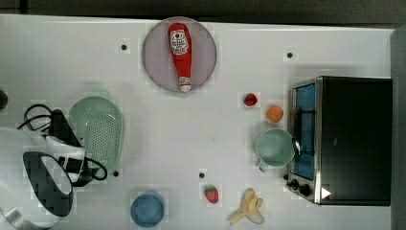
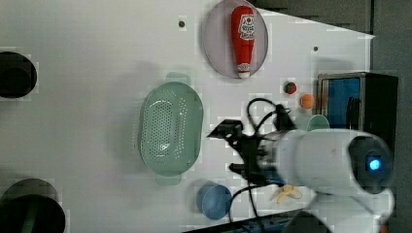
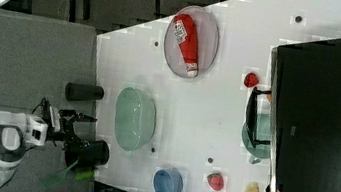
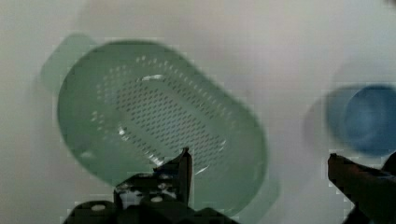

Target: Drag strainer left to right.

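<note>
Hand (image 4: pixel 259 161) is held fully open, empty, above strainer (image 4: pixel 159 123); one finger should be lowered inside the rim before dragging.

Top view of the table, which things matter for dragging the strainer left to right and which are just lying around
Job:
strainer
gripper, open, nothing held

Lying about:
plate with ketchup bottle
mug
toaster oven
blue bowl
two strawberries
banana
orange
</note>
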Tool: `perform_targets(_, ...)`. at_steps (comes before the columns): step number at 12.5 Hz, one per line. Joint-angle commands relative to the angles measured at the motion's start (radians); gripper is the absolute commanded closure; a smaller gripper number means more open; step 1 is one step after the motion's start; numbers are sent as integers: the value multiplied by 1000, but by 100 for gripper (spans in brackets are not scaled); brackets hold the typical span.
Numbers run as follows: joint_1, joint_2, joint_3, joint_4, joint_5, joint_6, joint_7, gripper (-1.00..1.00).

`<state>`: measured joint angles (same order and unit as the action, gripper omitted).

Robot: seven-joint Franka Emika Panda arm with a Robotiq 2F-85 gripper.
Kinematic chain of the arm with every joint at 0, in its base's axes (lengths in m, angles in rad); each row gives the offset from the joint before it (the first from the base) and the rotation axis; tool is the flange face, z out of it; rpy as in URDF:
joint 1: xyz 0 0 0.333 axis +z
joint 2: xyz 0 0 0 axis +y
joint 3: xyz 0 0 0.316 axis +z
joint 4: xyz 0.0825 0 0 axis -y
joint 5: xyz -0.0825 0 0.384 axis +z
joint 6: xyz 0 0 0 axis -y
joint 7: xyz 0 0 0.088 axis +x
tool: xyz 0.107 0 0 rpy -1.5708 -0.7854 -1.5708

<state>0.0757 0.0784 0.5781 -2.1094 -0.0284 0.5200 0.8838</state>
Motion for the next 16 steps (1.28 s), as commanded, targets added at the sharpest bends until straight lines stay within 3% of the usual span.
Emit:
perform_targets(1,-15,102,-9,-45,2,168,309,-100)
perform_targets(7,14,321,-51,-92,-38,478,444,-100)
perform_targets(14,152,424,-260,-68,-61,569,443,-100)
perform_targets(16,164,423,-284,-77,-61,565,443,-100)
